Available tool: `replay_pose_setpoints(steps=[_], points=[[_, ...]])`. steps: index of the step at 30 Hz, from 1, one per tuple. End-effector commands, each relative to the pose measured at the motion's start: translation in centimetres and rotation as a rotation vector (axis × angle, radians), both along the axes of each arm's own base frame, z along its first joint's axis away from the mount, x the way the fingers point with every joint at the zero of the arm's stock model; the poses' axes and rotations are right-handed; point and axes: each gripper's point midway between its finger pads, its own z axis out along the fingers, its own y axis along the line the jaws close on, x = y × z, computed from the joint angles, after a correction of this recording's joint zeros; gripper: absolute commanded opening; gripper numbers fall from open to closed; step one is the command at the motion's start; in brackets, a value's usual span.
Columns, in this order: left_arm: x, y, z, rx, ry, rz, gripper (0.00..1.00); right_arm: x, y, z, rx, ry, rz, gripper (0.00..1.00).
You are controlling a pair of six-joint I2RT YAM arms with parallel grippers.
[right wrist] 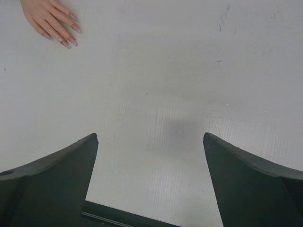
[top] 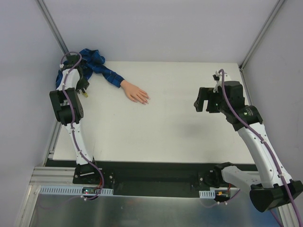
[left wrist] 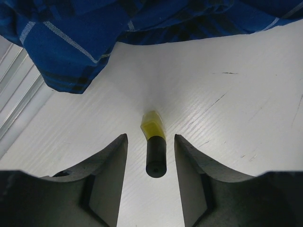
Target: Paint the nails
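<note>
**Position of task item.** The mannequin hand (top: pixel 136 92) lies palm down on the white table (top: pixel 170 127), left of centre towards the far edge. Its blue plaid sleeve (top: pixel 102 68) trails back to the far left corner. The nails (right wrist: pixel 71 35) are seen as small pinkish-red tips, pointing towards the table's middle.

**Grippers.** The left gripper (left wrist: pixel 150 138) is beside the sleeve with its jaws apart on either side of a small yellowish bottle (left wrist: pixel 155 153) with a dark cap. A gap is visible on each side of the bottle and no contact is seen. The right gripper (right wrist: pixel 149 135) is spread wide and empty above bare table, well apart from the hand.

**Handling, as judged.**
- The nails are taken to be hard, smooth and very small, so only a light touch is called for and they are not to be gripped.
- The hand is judged light and liable to slide if pushed.
- The sleeve is soft and offers little anchorage.
- If steadying is needed, the wrist beside the cuff is recommended.
- The bottle looks slim, rigid and slippery, so a hold across the dark cap is advised rather than on the yellowish body
</note>
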Motion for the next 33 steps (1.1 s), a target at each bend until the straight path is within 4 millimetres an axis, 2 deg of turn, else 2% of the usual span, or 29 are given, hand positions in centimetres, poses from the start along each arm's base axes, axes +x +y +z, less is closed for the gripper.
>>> replay_pose_setpoints(steps=[1, 6, 7, 9, 11, 15, 16, 17, 18, 19, 20, 21, 22, 23, 24, 25, 26, 27, 28, 29, 30, 31, 32, 33], points=[[0.4, 0.5, 1.0, 0.055, -0.003, -0.024, 0.42, 0.6, 0.7, 0.4, 0.02, -0.023, 0.024, 0.96], [0.5, 0.3, 1.1, 0.046, -0.01, -0.038, 0.3, 0.7, 0.7, 0.1, 0.018, -0.014, 0.022, 0.96], [0.6, 0.2, 1.1, 0.045, -0.011, -0.04, 0.22, 0.7, 0.6, -0.1, 0.013, -0.009, 0.018, 0.96], [0.6, 0.0, 1.5, 0.039, -0.019, -0.047, 0.15, 0.8, 0.3, -0.4, -0.005, 0.001, 0.012, 0.96], [0.5, -0.3, 1.9, 0.038, -0.025, -0.06, 0.0, 0.9, 0.4, -0.6, -0.014, 0.007, 0.014, 0.96], [-0.5, -0.8, 3.6, 0.059, -0.035, -0.077, 0.0, 1.1, 1.1, -0.6, -0.01, -0.008, 0.049, 0.96], [-0.8, -1.1, 5.2, 0.062, -0.062, -0.083, 0.0, 1.1, 1.3, -0.6, -0.011, -0.006, 0.055, 0.96], [-1.2, -1.4, 5.6, 0.063, -0.063, -0.093, 0.0, 1.1, 1.8, -0.5, -0.012, -0.01, 0.072, 0.96], [-2.0, -1.7, 5.5, 0.058, -0.053, -0.099, 0.0, 1.0, 2.0, -0.6, -0.016, -0.005, 0.082, 0.96], [-2.4, -2.5, 7.4, 0.057, -0.086, -0.119, 0.0, 0.9, 2.3, -0.5, -0.019, -0.007, 0.093, 0.96], [-3.6, -3.2, 7.0, 0.048, -0.068, -0.128, 0.0, 0.6, 3.0, -0.7, -0.022, -0.005, 0.12, 0.96], [-4.1, -3.8, 7.6, 0.048, -0.076, -0.135, 0.0, 0.6, 3.6, -0.7, -0.019, -0.012, 0.142, 0.96], [-4.7, -4.9, 9.6, 0.024, -0.126, -0.153, 0.0, 0.4, 4.1, -0.9, -0.024, -0.02, 0.173, 0.96], [-5.9, -6.4, 9.1, -0.01, -0.111, -0.187, 0.0, 0.2, 5.3, -0.7, -0.017, -0.036, 0.215, 0.96], [-6.6, -7.5, 9.5, -0.04, -0.124, -0.213, 0.0, -0.2, 5.9, -1.3, -0.013, -0.029, 0.245, 0.96], [-7.6, -8.8, 11.4, -0.053, -0.17, -0.25, 0.0, -0.5, 6.7, -1.5, -0.01, -0.028, 0.285, 0.96], [-8.8, -11.3, 10.8, -0.111, -0.157, -0.319, 0.0, -1.2, 7.9, -1.6, 0.003, -0.022, 0.339, 0.96], [-9.7, -12.8, 11.1, -0.134, -0.163, -0.366, 0.0, -1.6, 8.5, -1.7, 0.009, -0.018, 0.369, 0.96], [-10.8, -14.3, 12.9, -0.141, -0.211, -0.429, 0.0, -1.8, 9.2, -2.1, 0.013, -0.004, 0.403, 0.96], [-12.3, -16.6, 12.3, -0.208, -0.201, -0.502, 0.0, -2.8, 10.5, -2.2, 0.025, 0.005, 0.482, 0.96], [-13.3, -19.7, 12.8, -0.24, -0.212, -0.599, 0.0, -3.2, 11.2, -2.2, 0.028, 0.003, 0.524, 0.97], [-14.5, -21.5, 14.3, -0.263, -0.256, -0.685, 0.0, -3.8, 12.0, -2.4, 0.031, 0.002, 0.577, 0.97], [-16.0, -23.6, 13.9, -0.301, -0.248, -0.766, 0.0, -5.0, 13.6, -2.2, 0.04, -0.03, 0.713, 0.96], [-17.8, -27.3, 14.6, -0.373, -0.26, -0.909, 0.0, -5.7, 14.3, -2.3, 0.049, -0.037, 0.778, 0.96]])
